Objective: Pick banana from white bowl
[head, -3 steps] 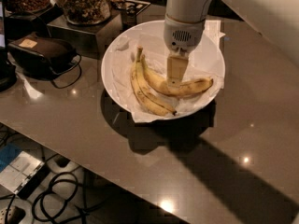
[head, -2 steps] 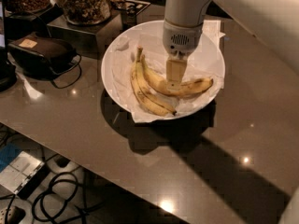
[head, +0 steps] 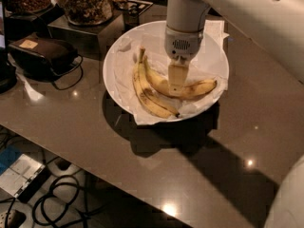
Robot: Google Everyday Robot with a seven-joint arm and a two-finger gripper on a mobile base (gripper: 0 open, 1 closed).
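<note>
Pincer (head: 176, 88) touches middle of banana (head: 202, 88) inside white bowl (head: 109, 65).

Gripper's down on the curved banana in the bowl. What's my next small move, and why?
Probably a short, slow move further straight down, then close the fingers. The gripper sits on the middle of the curved banana inside the bowl. The slimmer banana lies close beside it, so a sideways pull would likely drag it along.
</note>
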